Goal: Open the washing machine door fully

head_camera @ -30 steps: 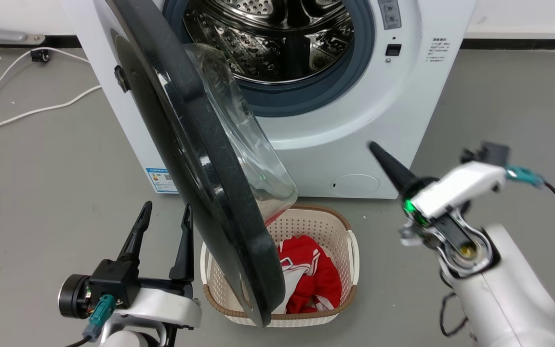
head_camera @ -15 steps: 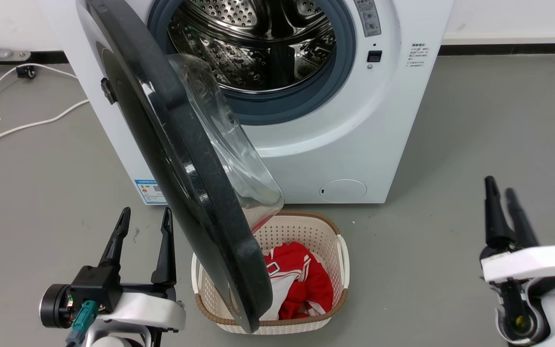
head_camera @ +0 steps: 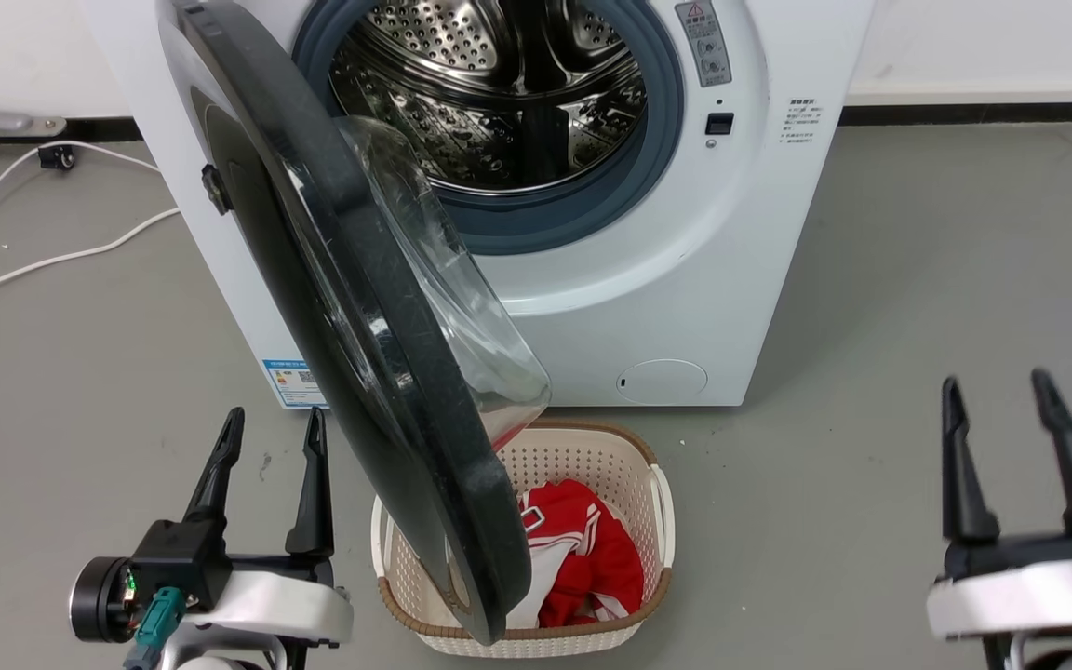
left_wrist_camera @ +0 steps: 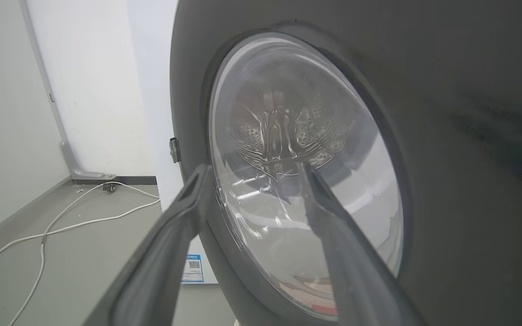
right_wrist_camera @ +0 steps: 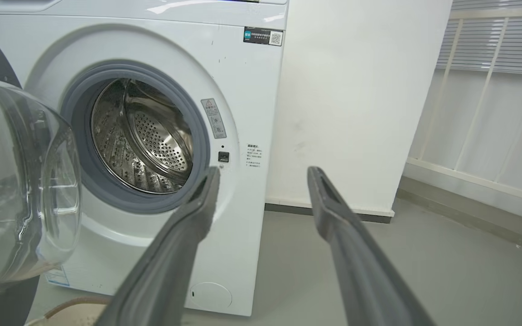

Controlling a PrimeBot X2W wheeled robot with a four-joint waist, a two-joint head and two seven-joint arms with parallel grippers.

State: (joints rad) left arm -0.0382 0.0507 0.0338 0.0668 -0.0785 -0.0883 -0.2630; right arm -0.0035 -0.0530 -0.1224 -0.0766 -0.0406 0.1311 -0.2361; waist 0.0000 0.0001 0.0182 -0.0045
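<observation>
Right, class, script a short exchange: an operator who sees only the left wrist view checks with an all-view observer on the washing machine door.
Operator: Anything beneath the washing machine door?
Observer: A cream basket holding red cloth, on the floor below its lower edge.
Operator: Where's the right tool?
Observer: Open, empty, clear of the washing machine, touching nothing.
Operator: Is the drum loaded?
Observer: The part of the steel drum in view looks empty.

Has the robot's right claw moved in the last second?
Yes. The right gripper pulled back from the round filter cover, up and to the right.
</observation>
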